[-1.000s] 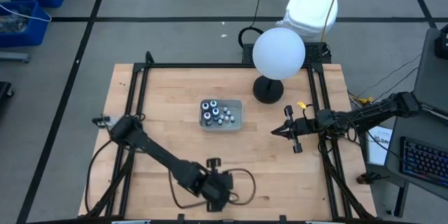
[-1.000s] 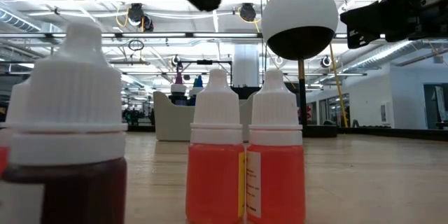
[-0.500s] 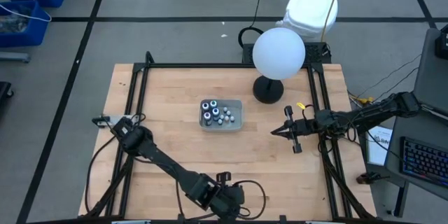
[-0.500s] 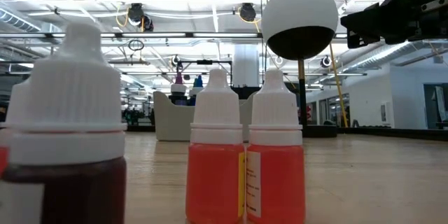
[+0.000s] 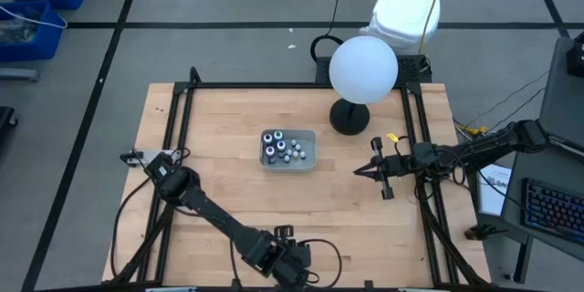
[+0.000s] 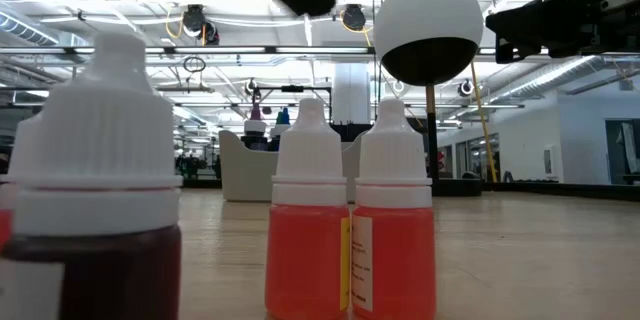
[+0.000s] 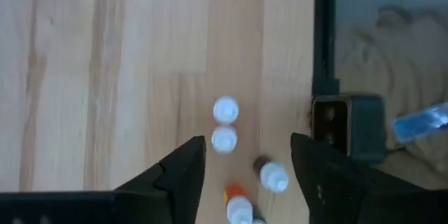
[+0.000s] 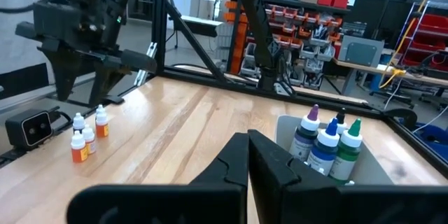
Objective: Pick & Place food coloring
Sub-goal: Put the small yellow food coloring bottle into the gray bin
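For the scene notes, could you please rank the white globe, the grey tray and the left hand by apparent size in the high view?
1. White globe
2. Grey tray and left hand: similar, and the hand sits nearer the camera, so unranked.

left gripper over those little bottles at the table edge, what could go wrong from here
1. The left gripper hangs open right above the small white-capped bottles; they stand close together, so a finger coming down could tip a neighbour.
2. They sit beside the black frame rail at the table's edge, so a knocked bottle might roll off.
3. The grey tray already holds bottles, leaving room mostly on its right side.
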Controlling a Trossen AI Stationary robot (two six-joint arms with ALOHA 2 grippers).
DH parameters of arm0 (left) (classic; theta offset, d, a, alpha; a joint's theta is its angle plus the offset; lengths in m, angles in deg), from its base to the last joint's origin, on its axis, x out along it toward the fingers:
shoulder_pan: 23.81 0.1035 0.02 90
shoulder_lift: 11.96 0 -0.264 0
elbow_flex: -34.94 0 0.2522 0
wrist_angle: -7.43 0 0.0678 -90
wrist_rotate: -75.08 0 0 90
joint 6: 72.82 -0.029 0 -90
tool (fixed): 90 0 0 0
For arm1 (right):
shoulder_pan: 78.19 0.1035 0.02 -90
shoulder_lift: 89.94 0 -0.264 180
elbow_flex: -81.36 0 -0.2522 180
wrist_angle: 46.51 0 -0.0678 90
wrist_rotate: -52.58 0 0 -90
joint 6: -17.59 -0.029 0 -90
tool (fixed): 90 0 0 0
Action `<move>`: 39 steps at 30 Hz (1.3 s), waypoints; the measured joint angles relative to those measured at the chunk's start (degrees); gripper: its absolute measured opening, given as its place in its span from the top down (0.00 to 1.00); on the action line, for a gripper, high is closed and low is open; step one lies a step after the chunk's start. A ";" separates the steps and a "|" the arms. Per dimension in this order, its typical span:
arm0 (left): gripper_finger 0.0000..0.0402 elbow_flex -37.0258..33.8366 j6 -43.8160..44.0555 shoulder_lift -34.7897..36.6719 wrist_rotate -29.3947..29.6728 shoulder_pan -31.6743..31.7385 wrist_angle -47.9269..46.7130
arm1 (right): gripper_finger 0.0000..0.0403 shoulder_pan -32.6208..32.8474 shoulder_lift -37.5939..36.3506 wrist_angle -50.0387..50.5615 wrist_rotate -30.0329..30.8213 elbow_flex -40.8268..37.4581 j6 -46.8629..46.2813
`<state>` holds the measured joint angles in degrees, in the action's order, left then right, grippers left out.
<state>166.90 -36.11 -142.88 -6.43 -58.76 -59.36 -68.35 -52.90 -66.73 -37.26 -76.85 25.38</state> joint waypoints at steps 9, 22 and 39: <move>0.46 -3.48 2.49 -0.05 -2.06 0.64 1.49 | 1.00 0.00 0.00 0.37 0.00 0.00 0.02; 0.46 -7.25 2.03 -0.07 -4.99 1.34 4.75 | 1.00 0.00 0.00 0.37 0.00 0.00 0.57; 0.46 -10.45 0.51 -0.05 -5.48 2.49 10.03 | 1.00 0.00 0.00 0.37 0.00 0.00 1.70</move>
<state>156.44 -35.60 -142.93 -11.91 -56.27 -49.33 -68.35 -52.90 -66.36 -37.26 -76.85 27.09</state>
